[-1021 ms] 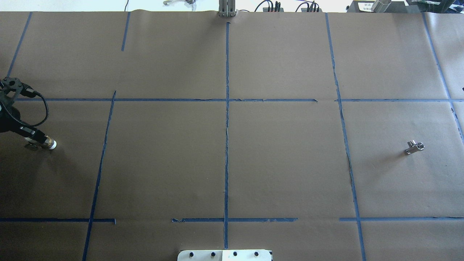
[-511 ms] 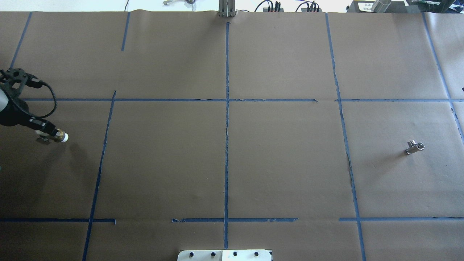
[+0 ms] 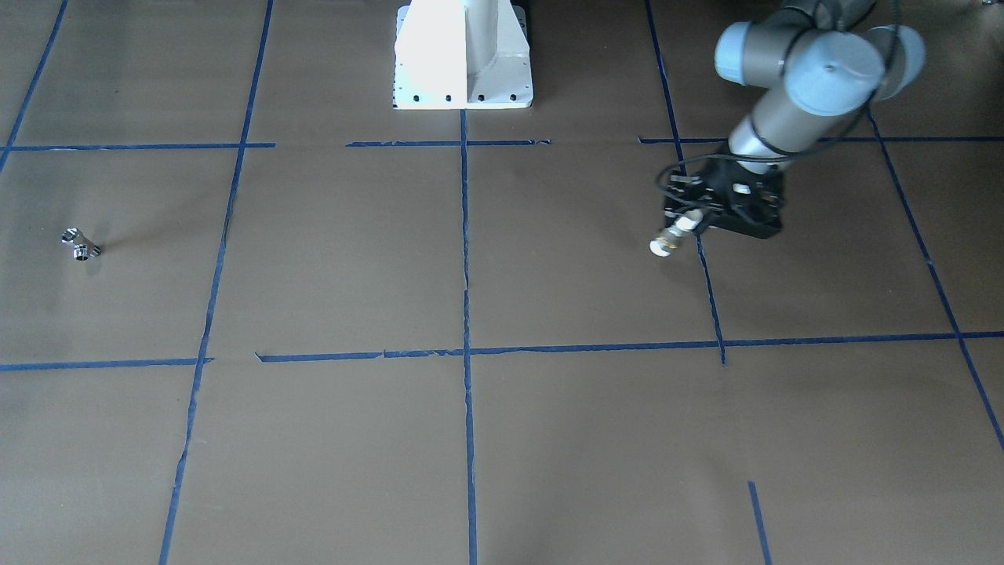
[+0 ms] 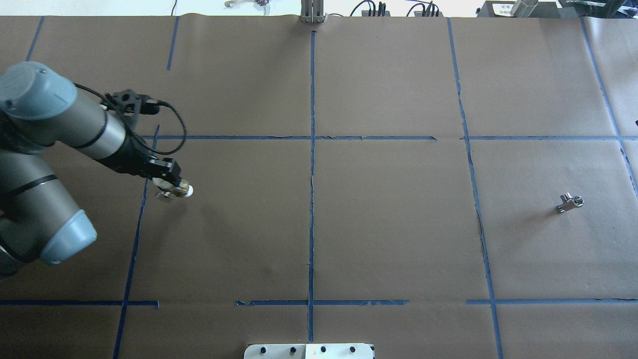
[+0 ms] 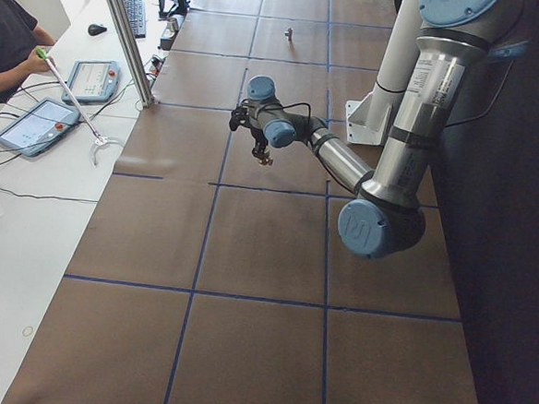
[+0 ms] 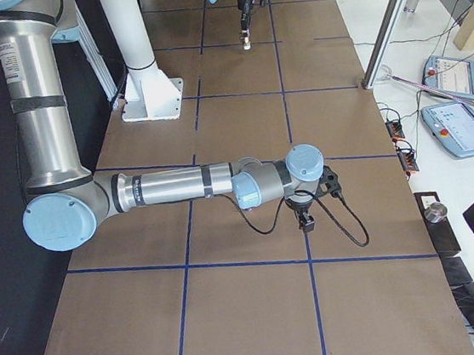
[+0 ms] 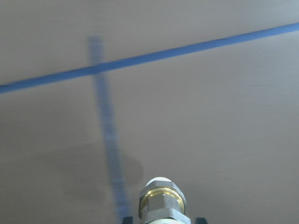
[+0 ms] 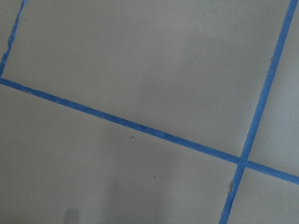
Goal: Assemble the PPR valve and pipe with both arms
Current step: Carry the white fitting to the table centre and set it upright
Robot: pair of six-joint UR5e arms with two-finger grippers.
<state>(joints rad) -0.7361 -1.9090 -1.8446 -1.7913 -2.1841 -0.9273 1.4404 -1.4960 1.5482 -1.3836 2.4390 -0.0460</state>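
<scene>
**Exterior front-facing.** The left arm (image 3: pixel 773 118) reaches over the brown-papered table (image 3: pixel 549 439). The left gripper (image 3: pixel 689 224) is clenched on a pipe fitting (image 3: pixel 667 241), white end pointing outward. A chrome valve (image 3: pixel 81 245) lies alone on the paper, well apart, on the opposite half. The right arm is not in frame.

**Overhead exterior.** The fitting hangs just beside a blue tape line (image 4: pixel 141 209). Its shadow falls apart from it, so it appears to be off the paper. The valve rests untouched on the right half.

**Exterior left.** The fitting is too small for detail here.

**Exterior right.** The right arm (image 6: pixel 178 186) stretches low over the table with the right gripper (image 6: pixel 308 219) pointing down. I cannot tell whether it is released or clenched. The valve cannot be made out.

**Left wrist-mounted.** A brass nut and the white end show. The fingers are cut off by the lower edge.

**Right wrist-mounted.** Only paper and tape show, with no fingers and no valve.

**Assessment.** One part is in hand and the valve is not yet taken, so the task is at an early stage. The next move calls for the left gripper to set down the fitting. Both arms must then line up the two bores before mating them.
</scene>
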